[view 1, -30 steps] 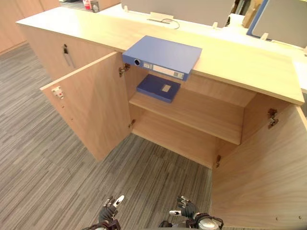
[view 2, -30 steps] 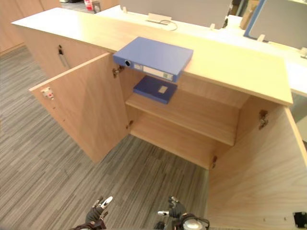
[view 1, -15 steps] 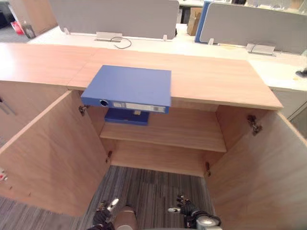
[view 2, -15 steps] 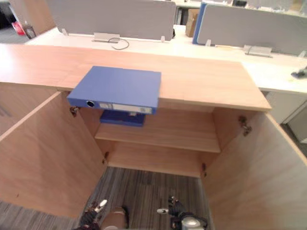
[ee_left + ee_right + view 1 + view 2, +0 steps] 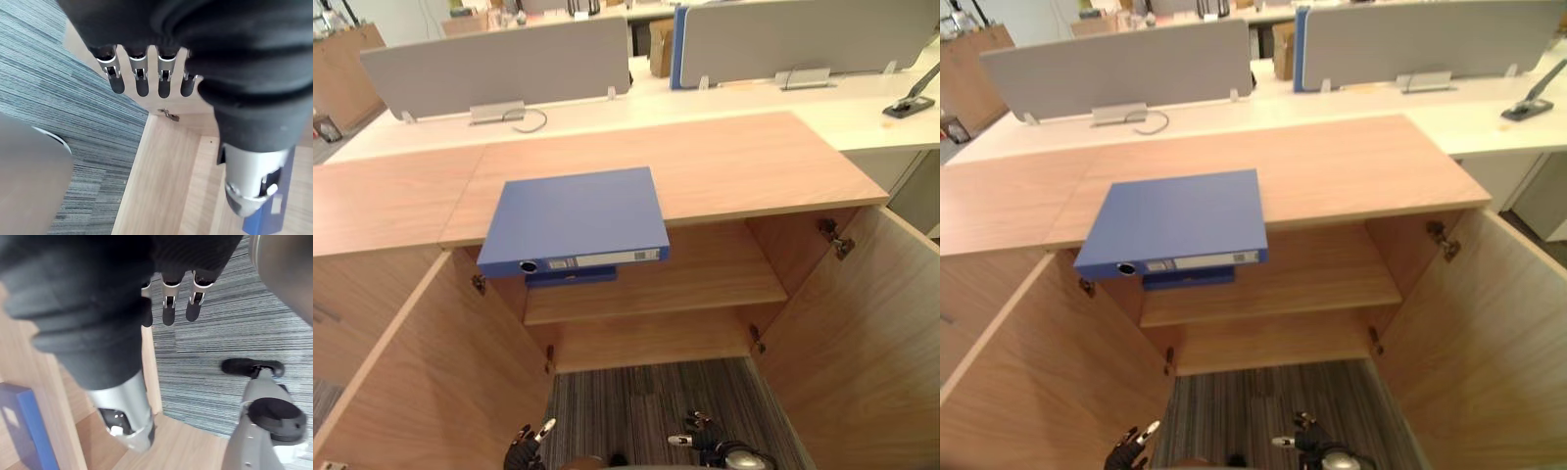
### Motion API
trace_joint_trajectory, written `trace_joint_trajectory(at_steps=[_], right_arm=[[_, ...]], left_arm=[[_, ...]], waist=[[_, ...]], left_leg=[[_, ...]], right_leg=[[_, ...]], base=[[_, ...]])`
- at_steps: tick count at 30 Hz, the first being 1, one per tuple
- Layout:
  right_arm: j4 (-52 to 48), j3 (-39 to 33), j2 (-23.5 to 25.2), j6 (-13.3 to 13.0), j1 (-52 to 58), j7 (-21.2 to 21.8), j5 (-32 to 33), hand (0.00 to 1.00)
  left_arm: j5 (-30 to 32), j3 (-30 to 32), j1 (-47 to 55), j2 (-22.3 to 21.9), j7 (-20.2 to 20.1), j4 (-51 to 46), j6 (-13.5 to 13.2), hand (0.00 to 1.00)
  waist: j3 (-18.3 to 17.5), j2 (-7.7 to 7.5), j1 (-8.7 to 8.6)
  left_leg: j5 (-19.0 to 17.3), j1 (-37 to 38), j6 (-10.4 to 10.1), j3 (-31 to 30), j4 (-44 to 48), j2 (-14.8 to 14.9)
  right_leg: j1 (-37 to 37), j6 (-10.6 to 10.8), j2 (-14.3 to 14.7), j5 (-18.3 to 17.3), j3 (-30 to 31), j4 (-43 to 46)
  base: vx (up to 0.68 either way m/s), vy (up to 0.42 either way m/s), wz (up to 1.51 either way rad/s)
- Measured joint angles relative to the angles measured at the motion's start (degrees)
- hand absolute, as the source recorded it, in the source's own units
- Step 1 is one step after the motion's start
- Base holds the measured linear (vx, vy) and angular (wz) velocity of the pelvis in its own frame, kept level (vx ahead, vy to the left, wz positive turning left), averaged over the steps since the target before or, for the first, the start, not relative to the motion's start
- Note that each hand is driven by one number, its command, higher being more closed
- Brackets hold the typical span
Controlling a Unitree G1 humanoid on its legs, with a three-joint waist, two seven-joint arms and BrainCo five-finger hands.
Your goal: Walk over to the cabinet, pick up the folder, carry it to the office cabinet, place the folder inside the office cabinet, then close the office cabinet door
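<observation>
A blue folder (image 5: 573,230) lies flat on the wooden cabinet top (image 5: 754,166), its spine overhanging the front edge above the open compartment. A second, darker blue folder (image 5: 570,277) lies on the shelf (image 5: 705,289) right under it. My left hand (image 5: 527,450) and right hand (image 5: 705,446) are held well above the carpet in front of the cabinet. In the left wrist view the fingers (image 5: 146,78) are straight with nothing in them. The right wrist view shows its fingers (image 5: 171,298) straight and empty too.
Both cabinet doors stand wide open, the left door (image 5: 411,372) and the right door (image 5: 862,333) flanking the striped grey carpet (image 5: 646,411). Behind the cabinet runs a white desk (image 5: 862,103) with grey dividers (image 5: 499,64) and a cable (image 5: 524,119).
The whole picture has shifted: the camera now faces the open cabinet squarely and from closer. The folder lies where it was. Both hands are still empty.
</observation>
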Motion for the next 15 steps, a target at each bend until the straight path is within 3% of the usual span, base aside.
trace_joint_trajectory(at_steps=[2,4,6,7,9,12,15], right_arm=[[-1.0,0.4,1.0,-0.2,0.1,-0.1,0.0,0.00],[-1.1,0.5,1.6,-0.6,-0.1,-0.1,0.0,0.00],[-1.0,0.5,2.3,-0.5,0.2,-0.1,0.0,0.00],[-0.8,0.5,2.9,-0.4,0.5,-0.2,0.0,0.00],[-0.7,0.4,2.4,-0.3,0.6,-0.3,-0.1,0.00],[-0.7,0.6,2.5,-0.2,0.9,-0.3,0.0,0.00],[-0.7,0.2,2.3,-0.2,1.0,-0.3,0.0,0.00]], left_arm=[[0.4,0.0,0.0,-0.2,0.0,-0.1,0.0,0.00],[0.4,-0.1,-0.3,-0.2,0.1,-0.1,-0.1,0.00],[0.3,0.3,-0.7,0.1,0.1,-0.7,-0.6,0.00],[0.4,0.6,-1.1,0.6,0.1,-0.6,-0.8,0.00],[0.5,0.6,-0.9,-0.2,0.0,0.0,-0.7,0.00],[-2.5,1.4,-0.8,-0.5,-0.4,0.1,-0.7,0.00],[-8.1,2.0,-0.9,-0.5,-0.7,1.0,-0.7,0.00]], waist=[[0.1,-0.31,-0.73],[0.2,-0.37,-1.69],[0.7,-2.55,-1.65],[0.9,-3.71,-1.32],[0.0,-2.57,-1.36],[-0.7,-2.66,-1.01],[-1.1,-2.80,-0.78]], left_leg=[[-0.7,1.7,1.1,-1.0,-0.1,0.7],[-0.8,1.7,1.1,-2.5,-0.1,1.7],[-0.8,1.6,0.3,-3.2,1.0,1.7],[-1.6,1.6,-0.4,-4.2,1.9,1.6],[-1.7,0.9,-1.0,-5.1,2.1,4.1],[-1.9,0.9,-2.7,-6.0,0.6,6.5],[-0.9,1.5,-3.9,-6.6,-2.7,7.1]], right_leg=[[-2.0,2.6,1.9,-7.4,-1.9,3.4],[-1.5,4.4,5.3,-12.5,-5.6,-3.7],[1.5,4.7,8.8,-11.3,-6.5,-18.1],[4.1,6.7,9.4,-11.8,-7.8,-24.2],[6.5,6.2,12.3,-10.2,-9.9,-29.3],[8.8,5.6,15.5,-8.7,-11.9,-34.7],[10.4,5.6,17.0,-6.9,-12.6,-39.5]], base=[[0.10,0.046,0.10],[0.11,-0.098,0.38],[0.14,-0.176,0.32],[0.14,-0.166,0.17],[0.20,-0.201,0.20],[0.19,-0.207,0.13],[0.14,-0.081,0.08]])
